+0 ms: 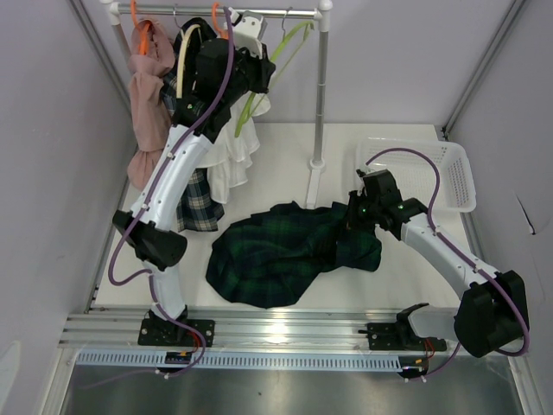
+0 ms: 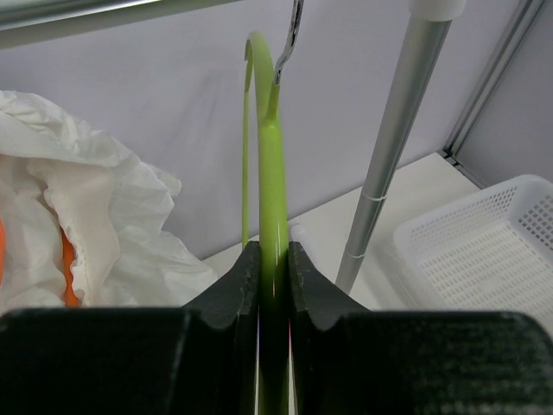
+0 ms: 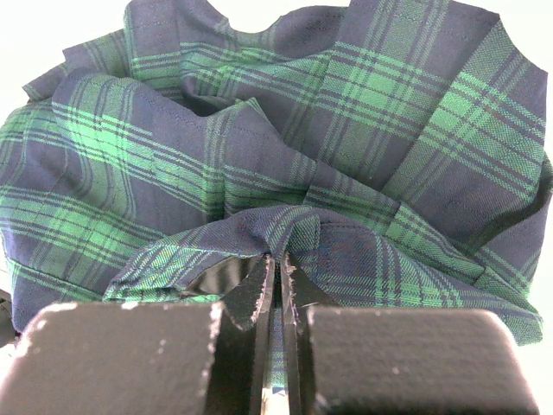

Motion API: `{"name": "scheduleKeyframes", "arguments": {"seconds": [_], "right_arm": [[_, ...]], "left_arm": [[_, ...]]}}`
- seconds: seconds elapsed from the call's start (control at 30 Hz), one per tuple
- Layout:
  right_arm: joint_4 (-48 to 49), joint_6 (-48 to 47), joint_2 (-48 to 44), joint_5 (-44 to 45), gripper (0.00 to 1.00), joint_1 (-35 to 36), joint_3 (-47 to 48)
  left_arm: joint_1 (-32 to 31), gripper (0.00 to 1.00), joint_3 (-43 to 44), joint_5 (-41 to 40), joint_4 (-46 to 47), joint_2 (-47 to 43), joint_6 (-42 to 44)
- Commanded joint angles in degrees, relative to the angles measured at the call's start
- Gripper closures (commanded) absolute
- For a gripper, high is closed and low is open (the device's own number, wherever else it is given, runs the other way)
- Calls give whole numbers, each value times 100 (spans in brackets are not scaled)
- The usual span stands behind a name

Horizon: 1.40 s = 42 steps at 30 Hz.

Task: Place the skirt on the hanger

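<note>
**Desk:** What has your left pincer got?

**Me:** My left pincer (image 2: 274, 275) is clamped on the green hanger (image 2: 275, 173), with both pads flat against its lower arm and no gap showing. The hanger's metal hook (image 2: 294, 35) shows straight above my fingers. A white garment (image 2: 86, 207) bunches just left of the jaw edge, so it's tight there. To the right stands the upright pole (image 2: 393, 147), with open air between it and the hanger. The white basket (image 2: 492, 251) sits beyond the pole.

**Desk:** And the skirt?

**Me:** The skirt (image 3: 259, 130) lies heaped on the table (image 1: 285, 164), directly ahead of my right pincer (image 3: 278, 268). The jaws are pinched tight on a folded edge of the cloth at its near side. Fabric spreads ahead and to both sides of the fingers — bare tabletop shows past its far edge and beside it at the near right.
</note>
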Motion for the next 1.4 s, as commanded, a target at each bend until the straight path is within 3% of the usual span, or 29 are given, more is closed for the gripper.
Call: {"name": "scheduleKeyframes", "arguments": {"seconds": [0.0, 0.23, 0.9, 1.23, 1.37], "right_arm": [[240, -125, -147, -61, 100, -37, 63], [257, -125, -130, -96, 100, -46, 63], [204, -151, -244, -105, 100, -64, 10], [196, -151, -261, -140, 100, -72, 19], [178, -160, -270, -140, 100, -81, 27]], "left_arm": [[-42, 100, 14, -214, 409, -180, -8], [-42, 100, -38, -558, 629, -391, -148], [-42, 100, -117, -461, 840, -716, -632], [-42, 100, -855, 4, 629, -1278, -667], [-42, 100, -1687, 189, 769, -1769, -693]]}}
